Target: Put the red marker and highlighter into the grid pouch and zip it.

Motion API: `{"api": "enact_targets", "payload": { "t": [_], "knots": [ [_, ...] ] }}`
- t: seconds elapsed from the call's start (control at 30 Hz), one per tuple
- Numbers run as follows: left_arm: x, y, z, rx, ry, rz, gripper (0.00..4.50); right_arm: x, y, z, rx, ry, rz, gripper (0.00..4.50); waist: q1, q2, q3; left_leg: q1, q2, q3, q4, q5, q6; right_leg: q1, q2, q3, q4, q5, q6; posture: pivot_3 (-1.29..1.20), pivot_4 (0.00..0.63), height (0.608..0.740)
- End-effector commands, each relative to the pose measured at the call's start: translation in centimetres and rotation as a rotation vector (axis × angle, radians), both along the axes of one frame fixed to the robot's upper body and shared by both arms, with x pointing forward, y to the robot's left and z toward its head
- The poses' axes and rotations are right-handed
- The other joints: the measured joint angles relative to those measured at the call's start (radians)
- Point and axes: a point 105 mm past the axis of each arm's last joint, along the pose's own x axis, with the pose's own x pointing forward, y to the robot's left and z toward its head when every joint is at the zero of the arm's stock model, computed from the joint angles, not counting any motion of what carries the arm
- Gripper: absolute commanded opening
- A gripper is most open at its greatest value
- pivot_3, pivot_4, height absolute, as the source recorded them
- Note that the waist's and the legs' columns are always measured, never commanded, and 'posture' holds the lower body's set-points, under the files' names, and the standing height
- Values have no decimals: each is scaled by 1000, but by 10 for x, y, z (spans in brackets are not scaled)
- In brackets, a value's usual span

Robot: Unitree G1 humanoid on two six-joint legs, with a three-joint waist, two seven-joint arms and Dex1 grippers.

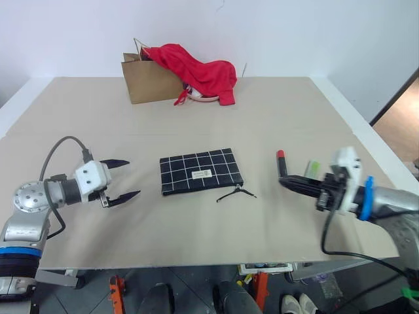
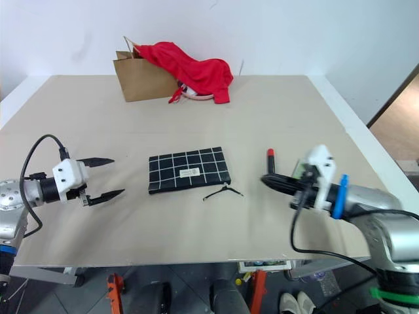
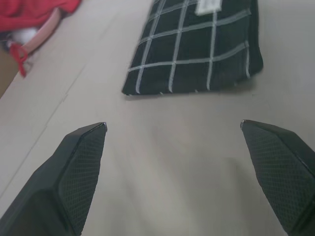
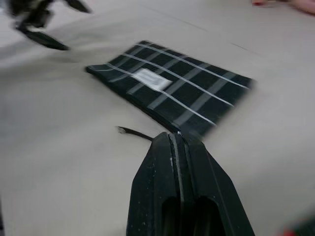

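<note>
Black fabric crossed with thin white grid lines made up the flat rectangular grid pouch (image 1: pixel 201 171), which lay closed near the middle of the beige desk (image 1: pixel 196 111), a small white label on its face and its black zipper pull cord (image 1: pixel 236 193) trailing on the desk just off its near right corner. To the pouch's right, well apart from it, lay the slim red marker (image 1: pixel 281 163) with its black barrel and bright red cap, cap pointing away from the robot. Just beside it on the right, a bit of the short lime-green translucent highlighter (image 1: pixel 313 168) showed behind the right arm.

The right gripper (image 1: pixel 285 181) had its two black fingers pressed together with nothing between them; it pointed left toward the pouch, just in front of the marker's near end. Whether it touched the marker could not be told. The left gripper (image 1: pixel 122 178) hung to the left of the pouch with its fingers spread wide and empty, aimed at the pouch's left edge.

At the far side of the desk stood a brown paper bag (image 1: pixel 147 80) with a red cloth (image 1: pixel 196 70) draped over it.
</note>
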Motion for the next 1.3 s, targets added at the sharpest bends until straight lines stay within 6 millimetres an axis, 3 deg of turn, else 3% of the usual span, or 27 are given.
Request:
{"api": "enact_targets", "payload": {
  "t": [0.03, 0.17, 0.3, 0.57, 0.87, 1.3],
  "knots": [
    [4, -10, 0, 73, -61, -68, 4500, 29, 32, 5, -77, -92, 25, 39, -1, 0, 0, 0, 1, 0, 1, 0, 0, 0, 0, 0, 0, 1, 0, 0, 150, 740],
    [8, -21, -3, 102, -84, -117, 4500, 49, 59, -2, -174, -125, 75, 39, 4, 0, 0, -4, 0, -1, 2, 0, 0, -3, 0, -2, 1, 2, -1, 0, 150, 740],
    [10, -30, -2, 110, -103, -145, 4500, 56, 67, -18, -279, -117, 94, 39, 10, 0, 0, -10, -1, -1, 2, 0, 1, -7, -1, -1, 2, 3, -4, 0, 150, 740],
    [12, -53, 1, 112, -136, -220, 4500, 70, 45, -71, -679, -89, 91, 39, 12, 0, -1, -11, -1, -1, 4, 0, 1, -11, 0, -2, 6, 3, -5, 0, 150, 740],
    [29, -77, -21, 160, -202, -229, 4500, 76, 57, -66, -655, -128, 132, 39, 19, 0, -1, 5, -1, 0, 6, 2, 3, 4, -1, -2, 7, 1, -1, 0, 150, 740],
    [40, -95, -35, 106, -229, -241, 4500, 72, 58, -63, -640, -128, 151, 39, 22, 2, -3, 7, -1, 1, 6, 3, 3, 4, -1, -2, 11, 1, -1, 0, 150, 740]
  ]
}}
